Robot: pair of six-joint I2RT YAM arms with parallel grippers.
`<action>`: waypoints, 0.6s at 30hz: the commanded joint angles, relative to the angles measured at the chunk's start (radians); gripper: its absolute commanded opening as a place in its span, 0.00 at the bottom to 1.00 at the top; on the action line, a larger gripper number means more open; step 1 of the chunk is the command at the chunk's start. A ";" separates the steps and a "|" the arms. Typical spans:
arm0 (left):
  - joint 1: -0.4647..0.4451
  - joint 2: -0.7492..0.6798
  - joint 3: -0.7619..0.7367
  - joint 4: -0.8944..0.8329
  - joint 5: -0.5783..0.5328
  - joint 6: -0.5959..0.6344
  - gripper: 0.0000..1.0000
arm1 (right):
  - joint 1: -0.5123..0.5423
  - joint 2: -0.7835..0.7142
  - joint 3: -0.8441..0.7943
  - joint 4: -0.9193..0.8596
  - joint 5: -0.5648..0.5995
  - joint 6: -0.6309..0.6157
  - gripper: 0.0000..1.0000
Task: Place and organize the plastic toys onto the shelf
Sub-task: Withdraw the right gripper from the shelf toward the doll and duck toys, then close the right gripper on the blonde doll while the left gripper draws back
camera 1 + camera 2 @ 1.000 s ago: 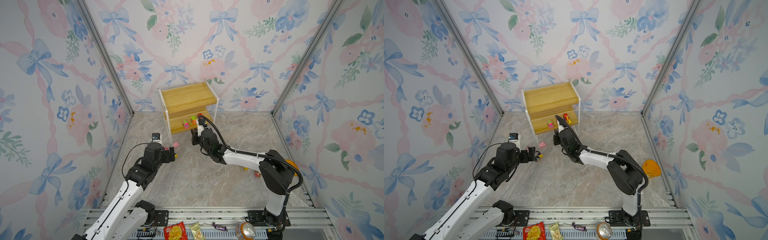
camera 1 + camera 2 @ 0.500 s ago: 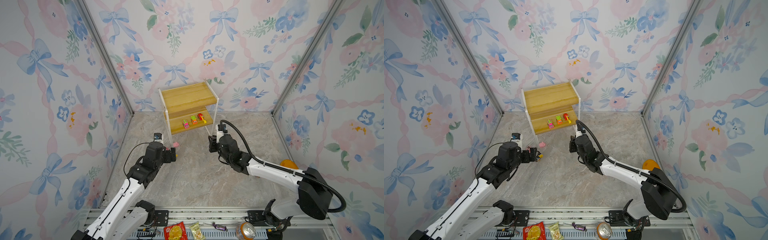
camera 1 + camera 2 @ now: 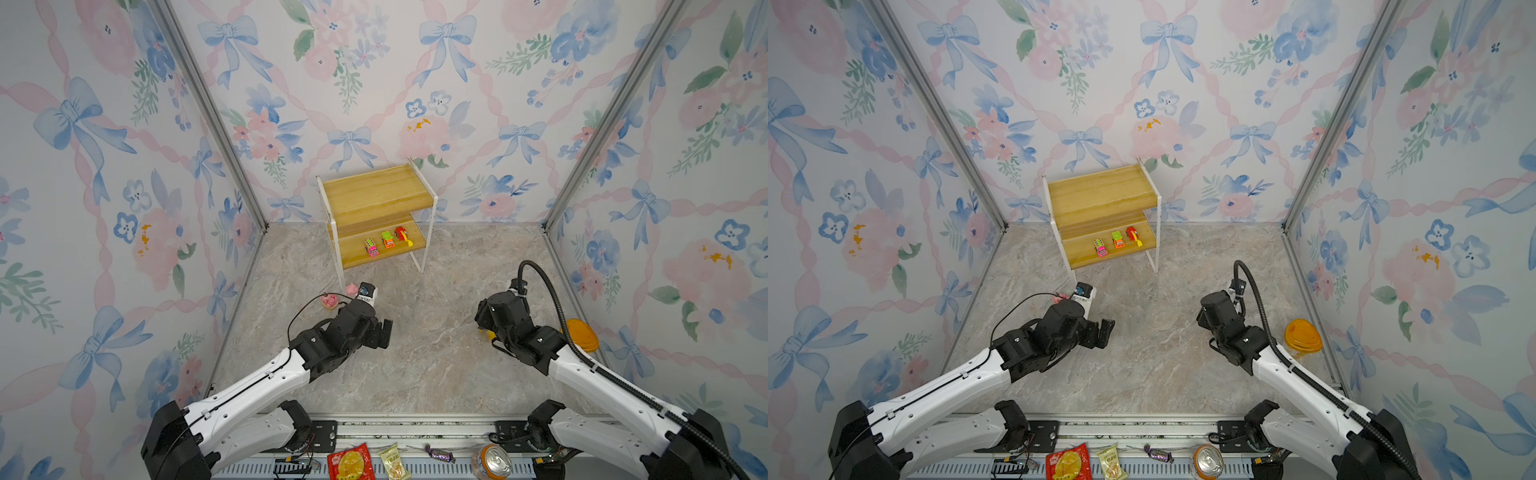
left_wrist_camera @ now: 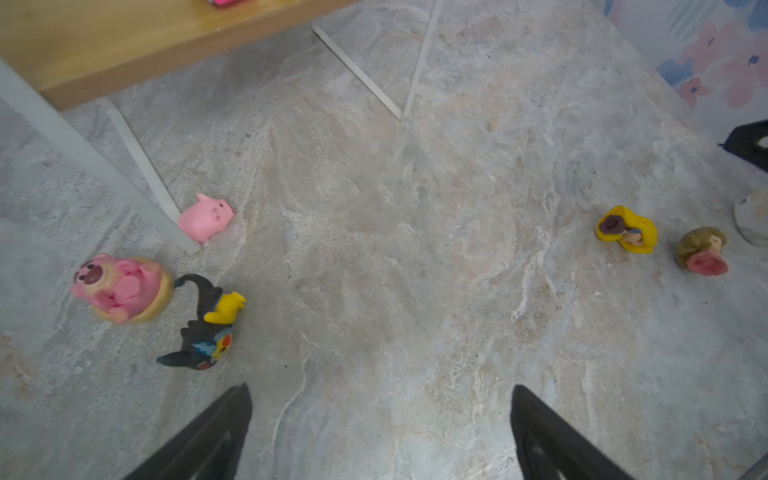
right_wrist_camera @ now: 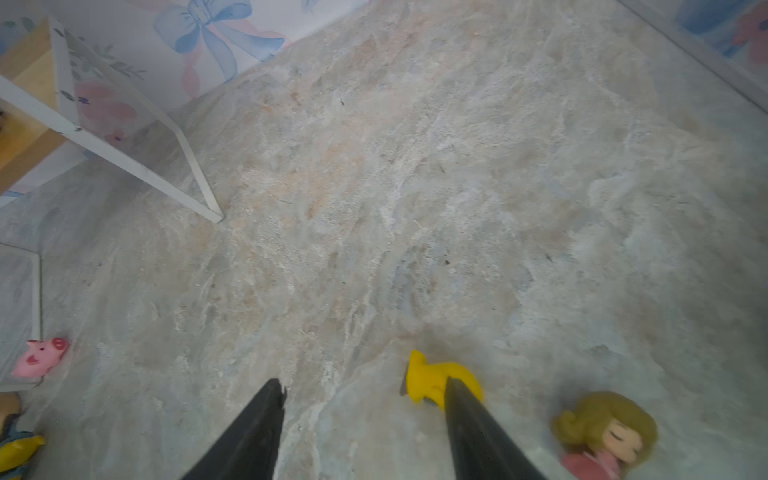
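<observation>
Marble bench (image 3: pixel 436 357), three cars (image 3: pixel 387 240) on the shelf (image 3: pixel 374 195).
My left tool (image 4: pixel 380 390) wide; right tool (image 5: pixel 363 384) parted, empty.

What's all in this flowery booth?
shelf: one, yellowish, back wall
toy cars: three, pink, green-orange, red, lower board
pink pig: one, by shelf leg
round pink figure: one, near pig
black-yellow figure: one, near pig
yellow-haired figure: one, floor, right side
pink-dress doll: one, beside it
snack packets: two, red, yellow, front rail
wrapped candy: one, purple, front rail
drink can: one, metallic, front rail
orange lid: one, right wall
left gripper, right gripper: black, both open
</observation>
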 commanded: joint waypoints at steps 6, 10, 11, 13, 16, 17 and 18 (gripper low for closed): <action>-0.146 0.184 0.103 0.026 -0.085 -0.041 0.98 | -0.157 -0.165 -0.064 -0.335 0.012 0.289 0.73; -0.158 0.233 0.129 0.041 -0.065 -0.028 0.98 | -0.244 -0.172 -0.076 -0.386 -0.053 0.343 0.73; -0.161 0.243 0.132 0.045 -0.057 -0.024 0.98 | -0.273 -0.170 -0.085 -0.371 -0.089 0.340 0.74; -0.163 0.260 0.138 0.054 -0.045 -0.019 0.98 | -0.336 -0.157 -0.100 -0.345 -0.157 0.325 0.73; -0.164 0.280 0.139 0.066 -0.025 -0.011 0.98 | -0.409 -0.119 -0.109 -0.301 -0.240 0.294 0.74; -0.165 0.286 0.139 0.068 -0.018 -0.008 0.98 | -0.427 -0.101 -0.104 -0.298 -0.252 0.282 0.74; -0.164 0.291 0.138 0.073 -0.010 -0.005 0.98 | -0.445 -0.083 -0.099 -0.289 -0.267 0.269 0.74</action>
